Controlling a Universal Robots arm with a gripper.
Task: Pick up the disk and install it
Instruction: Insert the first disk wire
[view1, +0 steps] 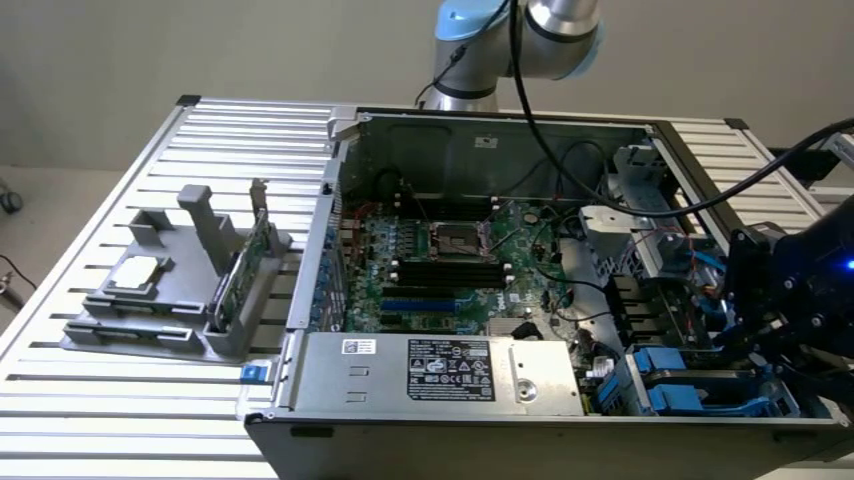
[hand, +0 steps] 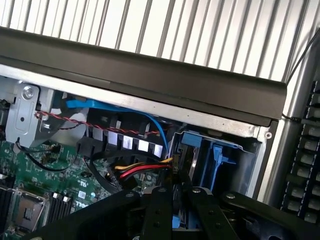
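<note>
The robot's silver-and-blue arm (view1: 534, 30) rises at the rear of the scene, its black cable looping across to the black wrist at the exterior view's right. The end effector (hand: 175, 210) points downward, its dark fingers (hand: 157, 212) drawn close together.

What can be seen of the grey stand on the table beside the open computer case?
The grey stand looks like matt moulded plastic: a stepped base with flat trays and two upright posts. It sits flat on the slatted metal table, at the exterior view's left of the computer case. A small square silver chip lies on its upper tray. A thin green circuit card stands on edge in it, on the side nearest the case.
</note>
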